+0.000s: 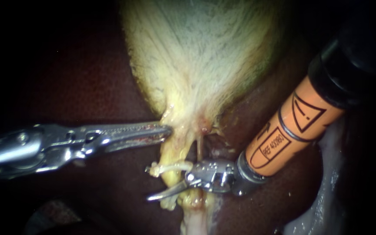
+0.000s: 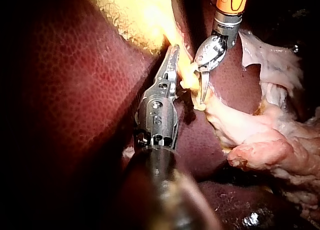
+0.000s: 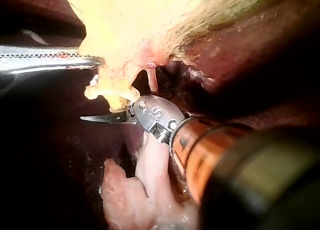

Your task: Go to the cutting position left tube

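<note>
1. Our left instrument (image 1: 164, 132) pinches the gallbladder (image 1: 196, 65) at its neck.
2. The left tube (image 1: 171, 151) runs lengthwise away from the gallbladder's neck.
3. Our right instrument (image 1: 153, 182), the nearer, holds spread blades straddling it crosswise.

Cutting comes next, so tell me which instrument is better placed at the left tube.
Right. My right instrument has its blades open at the left tube, just below the gallbladder. My left instrument is shut on the gallbladder's neck, holding it.
</note>
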Action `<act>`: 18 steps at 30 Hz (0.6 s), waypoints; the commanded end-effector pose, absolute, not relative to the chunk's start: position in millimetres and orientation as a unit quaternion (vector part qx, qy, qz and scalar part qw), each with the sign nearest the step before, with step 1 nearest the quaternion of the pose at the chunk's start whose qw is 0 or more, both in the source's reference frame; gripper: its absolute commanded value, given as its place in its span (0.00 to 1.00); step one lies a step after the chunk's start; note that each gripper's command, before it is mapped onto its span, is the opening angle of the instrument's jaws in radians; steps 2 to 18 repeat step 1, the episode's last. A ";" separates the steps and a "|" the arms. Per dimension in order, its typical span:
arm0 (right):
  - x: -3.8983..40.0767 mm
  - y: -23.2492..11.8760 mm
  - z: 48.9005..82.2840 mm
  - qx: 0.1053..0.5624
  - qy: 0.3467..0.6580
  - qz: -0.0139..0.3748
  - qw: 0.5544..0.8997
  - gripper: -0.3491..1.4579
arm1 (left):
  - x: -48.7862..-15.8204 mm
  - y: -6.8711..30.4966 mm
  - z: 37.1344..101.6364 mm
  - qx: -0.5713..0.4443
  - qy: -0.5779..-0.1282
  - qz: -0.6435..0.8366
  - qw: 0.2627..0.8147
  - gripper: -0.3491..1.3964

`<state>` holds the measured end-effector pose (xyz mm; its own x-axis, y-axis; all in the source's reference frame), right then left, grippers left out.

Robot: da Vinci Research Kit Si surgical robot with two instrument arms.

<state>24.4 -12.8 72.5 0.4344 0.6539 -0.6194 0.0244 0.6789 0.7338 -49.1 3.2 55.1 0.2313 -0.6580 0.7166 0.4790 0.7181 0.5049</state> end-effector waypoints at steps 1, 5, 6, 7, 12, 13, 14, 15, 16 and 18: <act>24.4 -12.7 72.5 0.345 0.492 0.203 0.773 0.86 | -49.2 3.2 55.1 0.089 -0.501 -0.365 0.780 0.18; 24.4 -12.7 72.5 0.345 0.492 0.203 0.773 0.86 | -49.2 3.2 55.1 0.089 -0.501 -0.365 0.780 0.18; 24.4 -12.7 72.5 0.345 0.492 0.203 0.773 0.86 | -49.2 3.2 55.1 0.089 -0.501 -0.365 0.780 0.18; 24.4 -12.7 72.5 0.345 0.492 0.203 0.773 0.86 | -49.2 3.2 55.1 0.089 -0.501 -0.365 0.780 0.18; 24.4 -12.7 72.5 0.345 0.492 0.203 0.773 0.86 | -49.2 3.2 55.1 0.089 -0.501 -0.365 0.780 0.18; 24.4 -12.7 72.5 0.345 0.492 0.203 0.773 0.86 | -49.2 3.2 55.1 0.089 -0.501 -0.365 0.780 0.18; 24.4 -12.7 72.5 0.345 0.492 0.203 0.773 0.86 | -49.2 3.2 55.1 0.089 -0.501 -0.365 0.780 0.18; 24.4 -12.7 72.5 0.345 0.492 0.203 0.773 0.86 | -49.2 3.2 55.1 0.089 -0.501 -0.365 0.780 0.18; 24.4 -12.7 72.5 0.345 0.492 0.203 0.773 0.86 | -49.2 3.2 55.1 0.089 -0.501 -0.365 0.780 0.18; 24.4 -12.7 72.5 0.345 0.492 0.203 0.773 0.86 | -49.2 3.2 55.1 0.089 -0.501 -0.365 0.780 0.18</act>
